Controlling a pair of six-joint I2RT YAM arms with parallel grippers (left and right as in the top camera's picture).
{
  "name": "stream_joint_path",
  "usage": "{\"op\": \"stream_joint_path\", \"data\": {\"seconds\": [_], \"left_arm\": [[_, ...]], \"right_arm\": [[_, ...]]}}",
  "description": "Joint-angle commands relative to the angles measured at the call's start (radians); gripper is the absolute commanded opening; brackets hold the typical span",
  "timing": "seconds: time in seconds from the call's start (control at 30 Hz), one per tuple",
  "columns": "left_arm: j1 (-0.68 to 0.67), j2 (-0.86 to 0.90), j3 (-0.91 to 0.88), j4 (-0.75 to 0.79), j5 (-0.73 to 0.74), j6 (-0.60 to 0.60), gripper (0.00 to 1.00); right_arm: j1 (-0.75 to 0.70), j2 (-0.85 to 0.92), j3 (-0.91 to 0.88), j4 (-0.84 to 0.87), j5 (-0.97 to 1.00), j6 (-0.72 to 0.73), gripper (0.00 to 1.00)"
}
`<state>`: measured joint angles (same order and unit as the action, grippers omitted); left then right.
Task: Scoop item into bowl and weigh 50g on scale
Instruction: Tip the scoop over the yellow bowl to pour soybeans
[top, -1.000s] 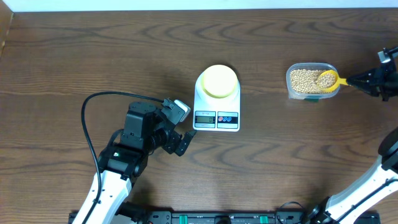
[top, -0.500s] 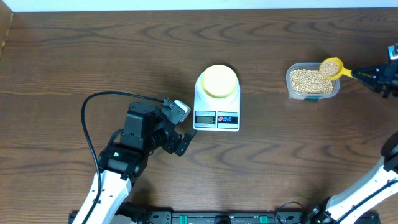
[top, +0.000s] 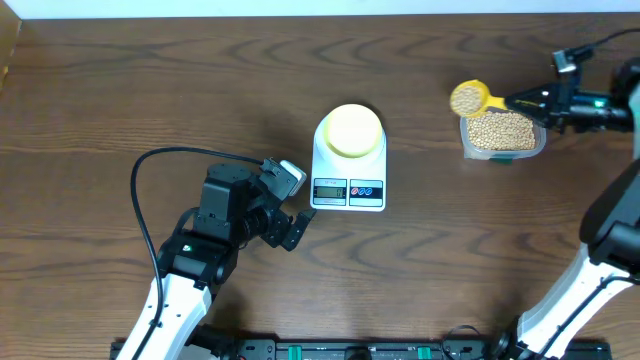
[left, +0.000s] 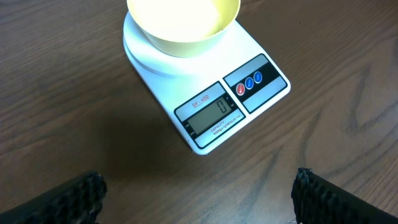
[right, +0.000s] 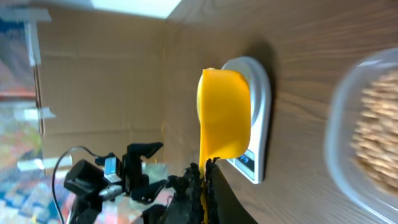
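The pale-yellow bowl (top: 350, 130) (left: 183, 22) stands empty on the white scale (top: 348, 188) (left: 230, 106), whose display reads 0. The item, tan beans (top: 502, 130), fills a clear tub (top: 537, 143) (right: 373, 137) to the right of the scale. A heap of beans also fills the yellow spoon (top: 468, 98) (right: 225, 115), which hovers above the tub's left edge. My right gripper (top: 516, 101) (right: 205, 180) is shut on the spoon's handle. My left gripper (top: 298, 203) (left: 199, 199) rests open just left of and in front of the scale, holding nothing.
A black cable (top: 150, 165) loops over the table left of my left arm. A cardboard wall (right: 93, 81) stands beyond the table's left end. The table's back edge runs along the top of the overhead view.
My right gripper has lifted the spoon, loaded with beans, out of the tub and carried it left past the tub's edge. The left arm has not moved.
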<state>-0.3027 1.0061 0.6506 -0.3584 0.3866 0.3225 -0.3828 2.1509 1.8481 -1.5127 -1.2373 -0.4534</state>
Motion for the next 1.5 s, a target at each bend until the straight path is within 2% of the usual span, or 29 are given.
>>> {"op": "stream_joint_path", "data": {"seconds": [0.0,0.07,0.13,0.37,0.53,0.7,1.0,1.47], "left_arm": [[0.004,0.001,0.003,0.001,-0.006,0.014,0.98],[0.004,0.001,0.003,0.001,-0.006,0.014,0.98],[0.004,0.001,0.003,0.001,-0.006,0.014,0.98],[0.004,0.001,0.003,0.001,-0.006,0.014,0.98],[0.004,0.001,0.003,0.001,-0.006,0.014,0.98],[0.004,0.001,0.003,0.001,-0.006,0.014,0.97],[0.004,0.001,0.003,0.001,-0.006,0.014,0.98],[0.004,0.001,0.003,0.001,-0.006,0.014,0.98]], "right_arm": [[0.082,0.011,-0.006,0.031,-0.048,0.041,0.01],[0.124,0.011,-0.006,0.086,-0.026,0.101,0.01],[0.179,0.011,-0.005,0.186,0.024,0.229,0.01],[0.309,0.011,0.019,0.367,0.024,0.434,0.01],[0.386,0.011,0.024,0.436,0.058,0.510,0.01],[0.455,0.007,0.033,0.431,0.218,0.574,0.01],[0.568,0.007,0.225,0.319,0.513,0.579,0.01],[0.636,0.007,0.323,0.221,0.712,0.500,0.01]]}}
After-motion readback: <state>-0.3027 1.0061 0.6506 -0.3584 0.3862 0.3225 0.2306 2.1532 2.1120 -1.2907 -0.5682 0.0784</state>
